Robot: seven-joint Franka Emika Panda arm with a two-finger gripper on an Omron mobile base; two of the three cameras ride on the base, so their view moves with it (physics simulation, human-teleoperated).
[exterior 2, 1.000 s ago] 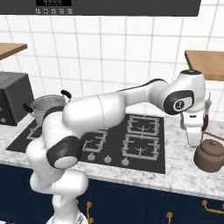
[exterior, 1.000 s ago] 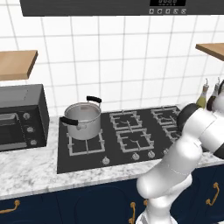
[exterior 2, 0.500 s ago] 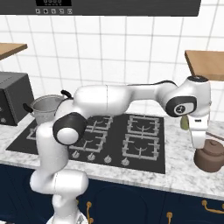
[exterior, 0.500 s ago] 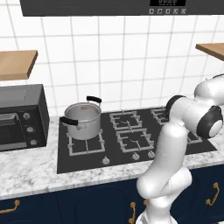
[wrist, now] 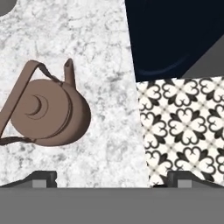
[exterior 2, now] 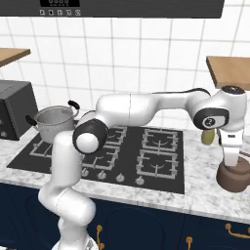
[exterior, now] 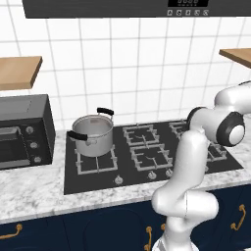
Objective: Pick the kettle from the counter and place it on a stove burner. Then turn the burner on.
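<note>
Kettle [wrist: 43, 111]: stood near counter [wrist: 105, 109] edge, ungrasped. Gripper [wrist: 111, 177]: fingers apart, empty, offset beside it. Advice: centre over arched handle before descending.

Brown kettle [wrist: 43, 111] upright on marble counter [wrist: 100, 52], nr edge.

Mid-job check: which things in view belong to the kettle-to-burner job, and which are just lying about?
Job:
kettle
counter
stove burner
burner knobs
end effector, open above the kettle

Lying about:
steel pot
toaster oven
green bottle
</note>
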